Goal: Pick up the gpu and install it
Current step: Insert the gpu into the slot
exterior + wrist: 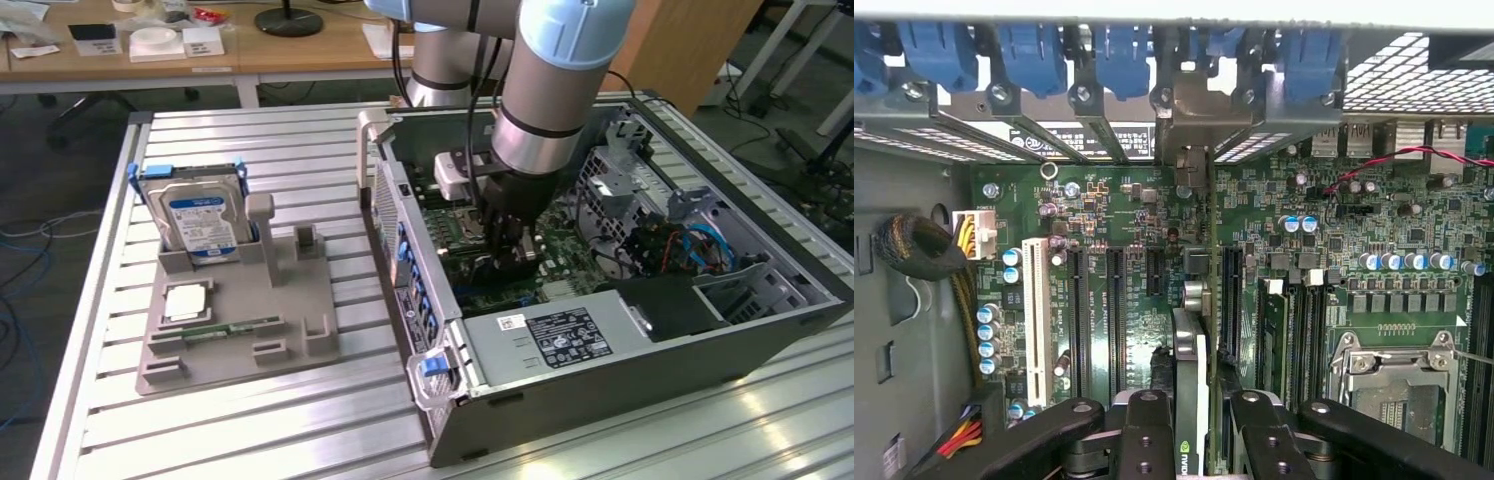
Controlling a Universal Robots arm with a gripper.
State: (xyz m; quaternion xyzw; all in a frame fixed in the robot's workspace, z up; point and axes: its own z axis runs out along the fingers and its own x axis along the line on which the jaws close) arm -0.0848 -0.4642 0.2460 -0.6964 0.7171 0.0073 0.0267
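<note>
One gpu (1192, 400) between pincer (1194, 425) fingers.

My arm (554, 70) is a thick silver-grey tube with pale blue joint caps and a black band near the wrist. Black cables run alongside it. My matte black metal fingers (1146, 440) are jointed links (each with round silver-rimmed screw holes).

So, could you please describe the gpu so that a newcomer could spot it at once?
Look inside the open computer case, over the green motherboard. The gpu stands on edge between the gripper fingers, a thin dark card, unlike the white slot beside it.
</note>
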